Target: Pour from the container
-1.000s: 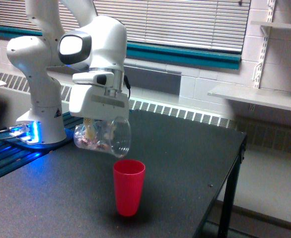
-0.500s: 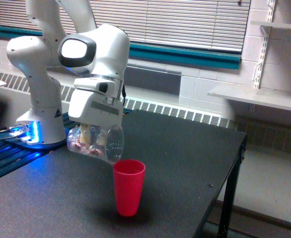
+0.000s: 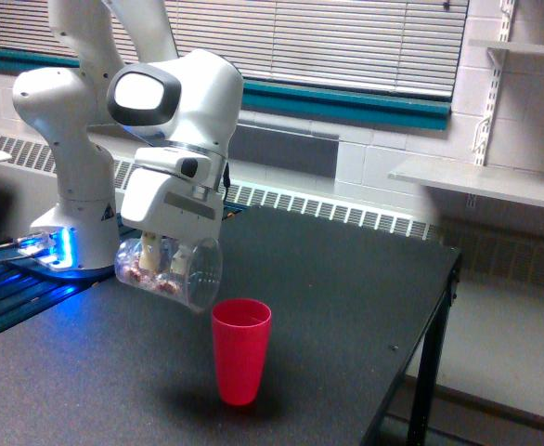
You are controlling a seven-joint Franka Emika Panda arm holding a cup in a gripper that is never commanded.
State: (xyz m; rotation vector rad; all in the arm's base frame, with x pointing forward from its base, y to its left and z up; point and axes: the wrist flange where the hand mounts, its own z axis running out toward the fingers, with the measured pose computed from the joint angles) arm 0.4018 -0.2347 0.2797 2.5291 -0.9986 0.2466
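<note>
Tipping further than a moment back, and sliding away from the red cup [image 3: 241,349] toward the exterior view's left, with the mouth dropping lower. Hanging right under the gripper [image 3: 161,253] now: the container [image 3: 168,268], lying nearly on its side, open mouth angling down toward the red cup but sitting up and off to the side of that rim, not over it. Pinching the container from above, by the look of it, fingers pressed against the clear wall, though not getting a clean look at the exact contact. Still piling up at the closed end inside: small reddish-white bits [image 3: 151,274], nothing spilling out yet. Guessing thin clear plastic here, so light, a bit flexy, probably slick, and likely to squash or twist if squeezed hard; grabbing by the handle or up near the rim feels safer than mid-wall. Loose bits probably sliding all at once once steep enough, so tilting slowly. Below the gripper: a dark matte table [image 3: 346,307], flat and grippy-looking, with the red cup standing upright on it. Behind the gripper: window blinds [image 3: 346,37], a teal strip, white block wall, a radiator grille; off to the far side, wall shelves [image 3: 495,181].
</note>
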